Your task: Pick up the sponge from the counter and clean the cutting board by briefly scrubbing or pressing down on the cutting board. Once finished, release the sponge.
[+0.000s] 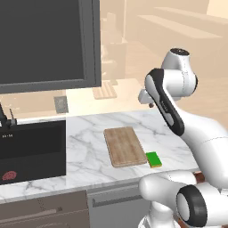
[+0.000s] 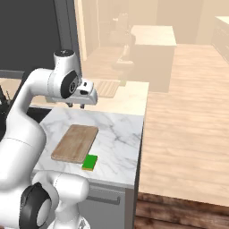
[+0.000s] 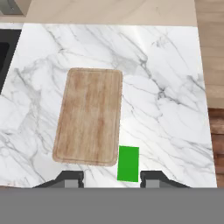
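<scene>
Hand view: bright green sponge (image 3: 128, 163) beside wooden cutting board (image 3: 89, 116); gripper (image 3: 111, 179) empty, fingers apart.

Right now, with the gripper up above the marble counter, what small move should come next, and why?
Probably lower the gripper straight toward the small bright green rectangular sponge. It hangs high above the white marble counter with nothing between its fingers, and in the hand view the sponge sits between the fingertips, beside the near corner of the light-brown wooden cutting board.
</scene>
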Robot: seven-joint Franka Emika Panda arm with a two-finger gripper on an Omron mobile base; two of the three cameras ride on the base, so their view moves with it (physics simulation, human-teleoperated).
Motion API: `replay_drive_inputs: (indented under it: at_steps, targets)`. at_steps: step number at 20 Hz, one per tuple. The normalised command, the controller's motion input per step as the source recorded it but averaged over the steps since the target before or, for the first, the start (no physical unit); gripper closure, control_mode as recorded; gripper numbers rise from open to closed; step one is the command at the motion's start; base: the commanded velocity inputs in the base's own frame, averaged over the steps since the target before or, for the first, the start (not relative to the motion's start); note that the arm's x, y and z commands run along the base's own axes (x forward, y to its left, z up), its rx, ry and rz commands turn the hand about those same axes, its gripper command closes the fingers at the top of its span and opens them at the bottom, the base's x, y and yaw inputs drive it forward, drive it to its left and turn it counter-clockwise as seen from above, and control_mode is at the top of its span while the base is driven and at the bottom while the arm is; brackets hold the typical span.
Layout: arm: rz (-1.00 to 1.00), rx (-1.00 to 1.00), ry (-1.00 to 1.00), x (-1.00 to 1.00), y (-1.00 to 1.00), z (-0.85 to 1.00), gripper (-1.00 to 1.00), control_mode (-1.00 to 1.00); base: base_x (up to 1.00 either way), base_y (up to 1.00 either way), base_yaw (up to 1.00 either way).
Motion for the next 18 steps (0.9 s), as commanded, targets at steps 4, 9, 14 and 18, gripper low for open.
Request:
replay_drive_inputs:
  at_steps: [4, 9, 14, 18]
  targets:
    - [0.0, 0.0, 0.01, -0.02, 0.0, -0.02, -1.0, -1.0, 0.0, 0.0, 0.0]
    - [0.0, 0.0, -0.01, -0.06, 0.07, -0.56, -1.0, -1.0, 0.0, 0.0, 0.0]
    - [0.0, 0.0, -0.01, -0.21, 0.0, -0.98, -1.0, -1.0, 0.0, 0.0, 0.0]
    - [0.0, 0.0, 0.0, -0.07, 0.0, -0.79, -1.0, -1.0, 0.0, 0.0, 0.0]
